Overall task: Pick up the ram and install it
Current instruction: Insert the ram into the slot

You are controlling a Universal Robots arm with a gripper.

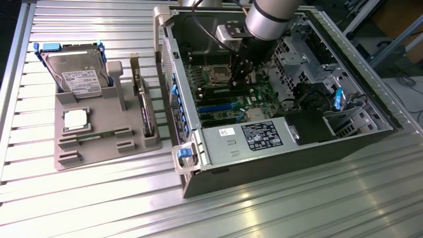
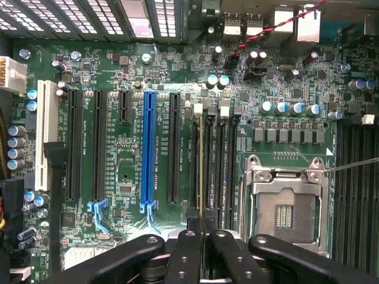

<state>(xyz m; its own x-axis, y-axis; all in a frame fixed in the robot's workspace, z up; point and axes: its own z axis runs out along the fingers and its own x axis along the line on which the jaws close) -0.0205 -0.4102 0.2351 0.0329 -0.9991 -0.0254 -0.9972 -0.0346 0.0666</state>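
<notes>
Closest to us in the wrist view, the black two-fingered claw (image 2: 204, 245) is clenched on the ram (image 2: 202, 171), a thin green circuit-board stick that we see edge-on as a narrow pale line. It stands upright along one of the black memory slots (image 2: 220, 165) on the green motherboard (image 2: 124, 177), between the long blue expansion slot (image 2: 148, 148) and the square metal processor socket (image 2: 287, 207). Whether it is fully seated we cannot tell. In the exterior view the grey arm (image 1: 271, 20) reaches down into the open dark computer case (image 1: 278, 163), which lies on the ribbed metal tabletop (image 1: 297, 208). Near the tabletop's edge at the exterior view's left sits a grey moulded tray (image 1: 99, 153). It carries a silver hard drive (image 1: 79, 77), a square silver processor chip (image 1: 76, 120) and a dark expansion card (image 1: 146, 111) standing on edge.
</notes>
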